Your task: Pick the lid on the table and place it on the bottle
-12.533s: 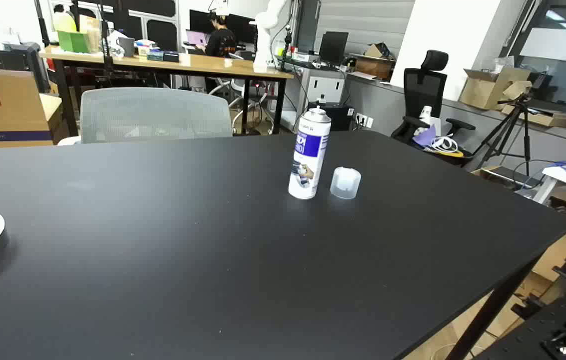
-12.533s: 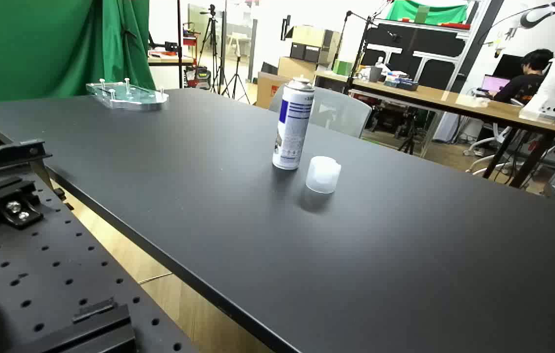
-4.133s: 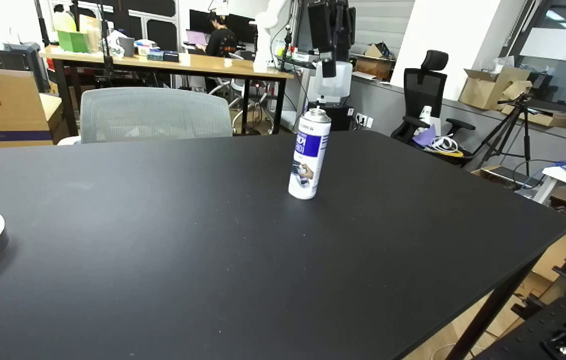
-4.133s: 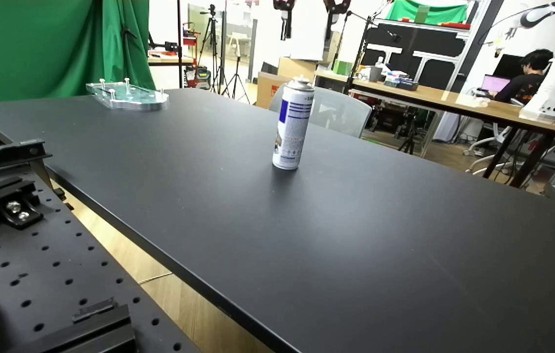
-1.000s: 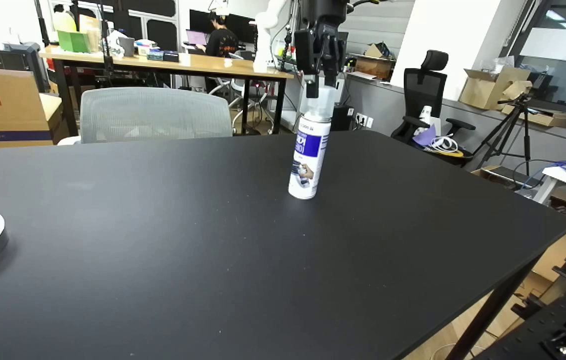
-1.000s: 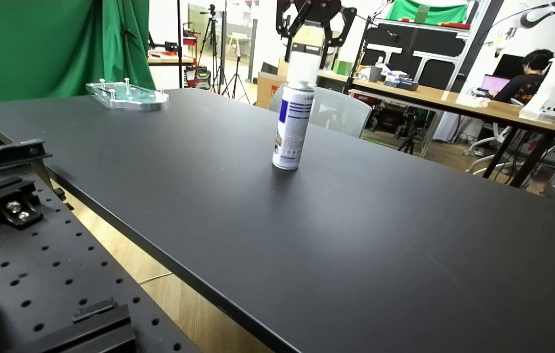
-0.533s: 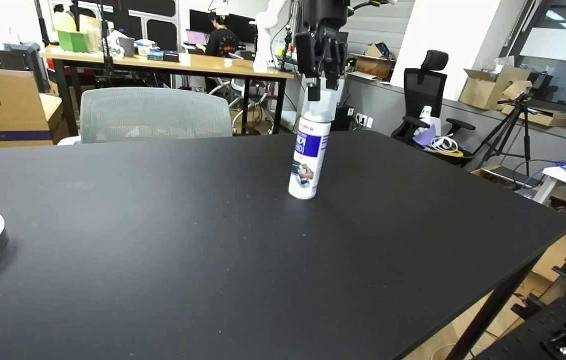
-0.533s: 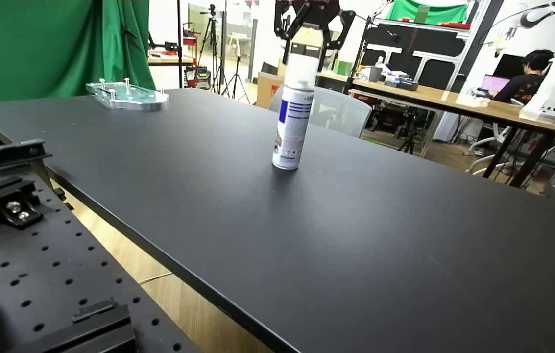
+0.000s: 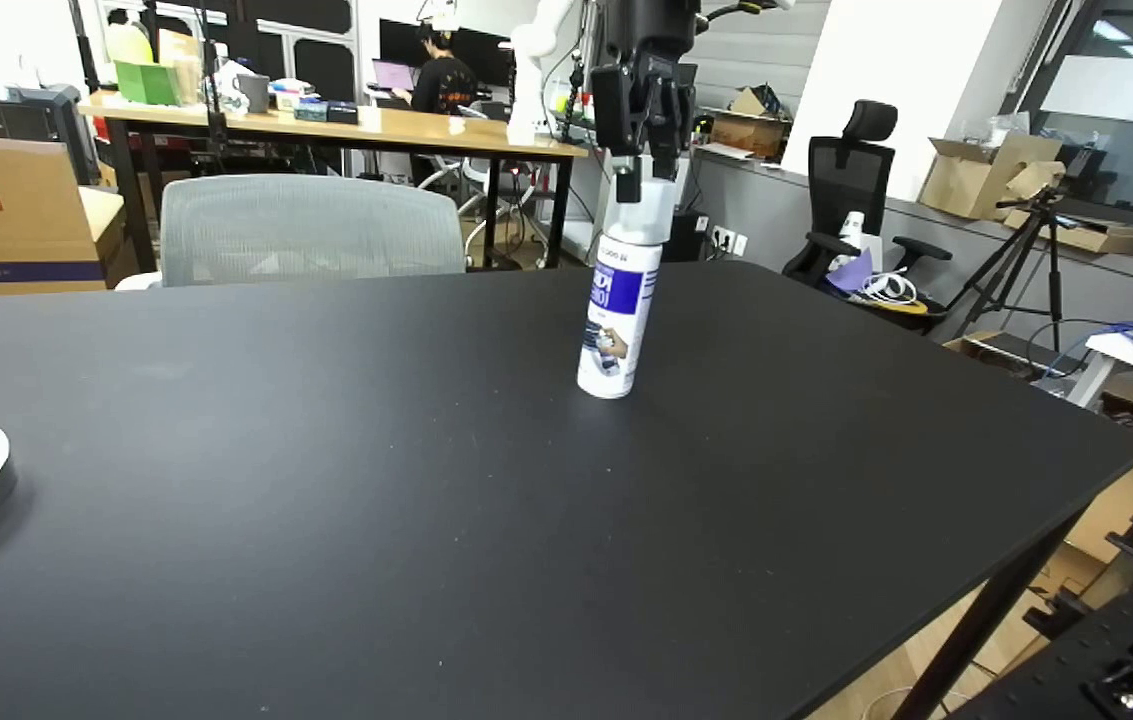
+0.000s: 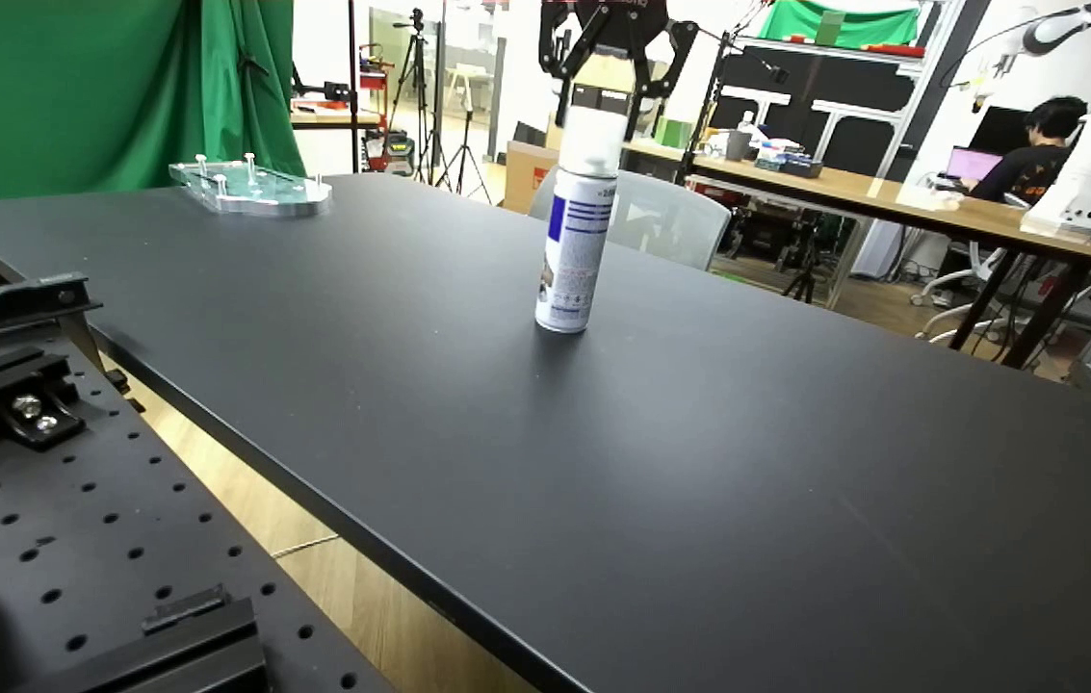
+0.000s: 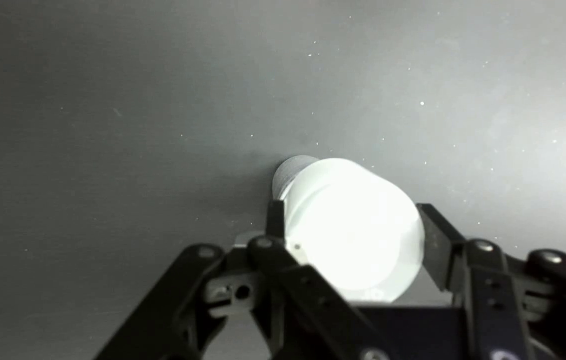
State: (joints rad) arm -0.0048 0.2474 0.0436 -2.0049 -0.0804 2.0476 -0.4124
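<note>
The lid [image 9: 644, 215] sits over the top of the bottle [image 9: 616, 320], its lower edge meeting the bottle's shoulder, and the bottle stands upright on the table [image 9: 376, 500]. Picking and placing look done; whether the lid is pressed fully home I cannot tell. The gripper [image 10: 597, 120] reaches down over the bottle, its fingers [image 11: 276, 220] partly spread around the lid and seemingly touching it on both sides, so I judge it has hold of it. What is left, likely, is letting go and rising without tipping the bottle. Beyond the bottle, in both exterior views, is a chair [image 9: 311, 230]; in an exterior view a clear plate with posts [image 10: 266, 195] rests well apart from the bottle. Neither seems in the way.
</note>
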